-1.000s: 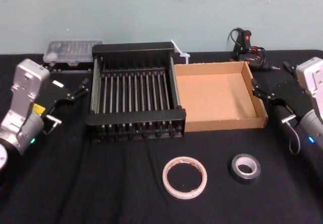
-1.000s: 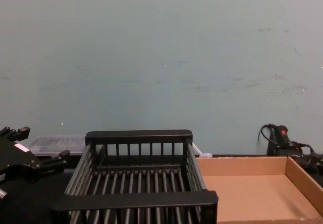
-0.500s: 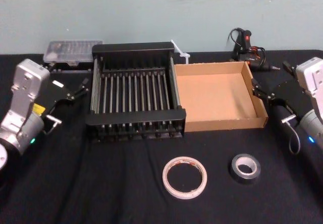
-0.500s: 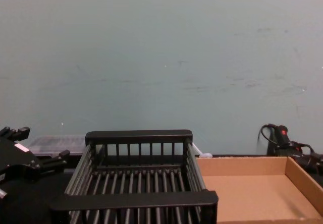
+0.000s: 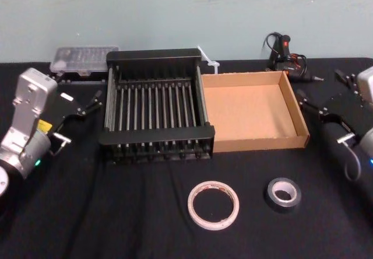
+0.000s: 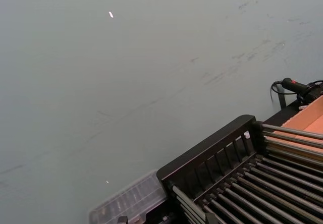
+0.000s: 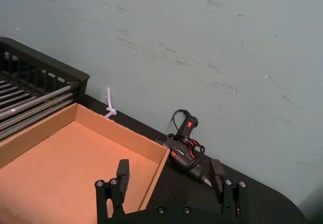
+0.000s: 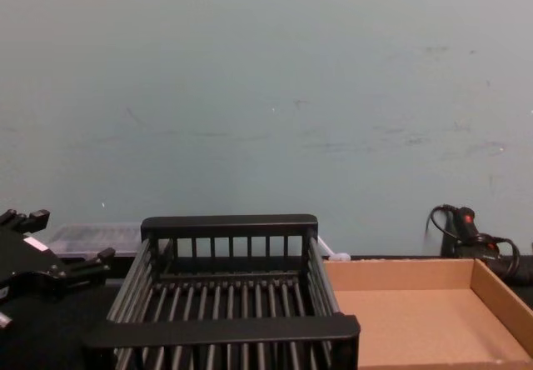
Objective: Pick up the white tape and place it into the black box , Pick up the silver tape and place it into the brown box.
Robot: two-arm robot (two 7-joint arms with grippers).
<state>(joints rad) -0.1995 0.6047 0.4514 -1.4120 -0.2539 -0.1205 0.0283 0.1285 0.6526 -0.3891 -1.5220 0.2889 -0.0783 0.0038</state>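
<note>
I see both tapes lying flat on the black table [image 5: 116,212], on the near side of the 2 boxes, with bare cloth all round each of them. The white tape [image 5: 213,225] sits roughly in front of the line where the boxes meet, and the silver tape [image 5: 283,206] lies to its right, in front of the brown box [image 5: 247,113]; the 2 rolls are apart, and neither touches a box. The black box [image 5: 156,136] and the brown box stand side by side across the middle of the table. Their facing walls are pressed close, though I cannot tell whether they actually touch. Both boxes are bare inside. My left end effector [image 8: 67,237] hovers beside the black box's left rim, its fingers spread and holding nothing, well away from either tape. My right end effector [image 7: 170,176] hangs off the brown box's right wall near the far corner, fingers wide apart and likewise holding nothing. From its wrist view the box's corner sits just ahead, between the fingers. Behind the boxes, along the table's far edge by the wall, are a clear plastic case [image 5: 84,58] on the left, a white zip tie [image 5: 207,58] in the middle and a glue gun [image 5: 282,49] with its coiled cord on the right.
</note>
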